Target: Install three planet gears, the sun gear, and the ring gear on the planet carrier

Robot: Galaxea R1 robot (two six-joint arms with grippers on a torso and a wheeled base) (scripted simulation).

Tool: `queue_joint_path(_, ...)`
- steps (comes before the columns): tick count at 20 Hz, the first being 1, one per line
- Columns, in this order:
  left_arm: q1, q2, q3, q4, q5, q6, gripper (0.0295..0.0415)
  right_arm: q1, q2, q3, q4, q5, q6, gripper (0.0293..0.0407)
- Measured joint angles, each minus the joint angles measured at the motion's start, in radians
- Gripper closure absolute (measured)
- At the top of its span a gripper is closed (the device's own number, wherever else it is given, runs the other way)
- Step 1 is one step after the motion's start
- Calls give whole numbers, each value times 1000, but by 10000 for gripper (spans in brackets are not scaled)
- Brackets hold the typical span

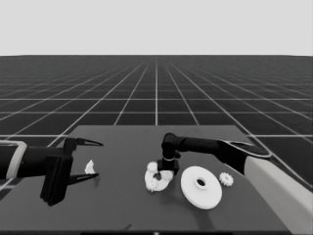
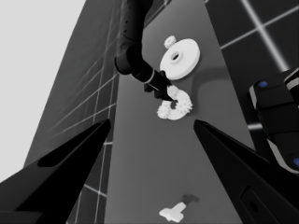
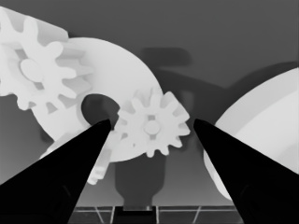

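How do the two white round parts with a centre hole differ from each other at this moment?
The larger round part is clearly wider than the smaller round part. The larger lies bare, with only one loose gear beside it; the smaller already carries gears on its face. The right pincer is down at the smaller part, fingers open; nothing is over the larger. Both are white, lie flat on the table, and have a dark centre hole.

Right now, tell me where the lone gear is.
In the head view the loose gear lies on the table's right side, just right of the larger round part, apart from the smaller round part under the right pincer.
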Motion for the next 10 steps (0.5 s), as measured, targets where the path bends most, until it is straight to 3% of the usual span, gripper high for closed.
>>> queue_joint_path(1,0,0,0,0,0,0,326,0,0,0,0,0,0,315)
queue_joint_path(2,0,0,0,0,0,0,326,104,-39,129,125,-66,75,315)
queue_joint_path(3,0,0,0,0,0,0,326,217,-47,167,217,-85,101,315)
queue_joint_path(5,0,0,0,0,0,0,326,322,-43,159,309,-93,97,315)
queue_joint_path(10,0,0,0,0,0,0,326,367,-37,139,353,-98,85,315)
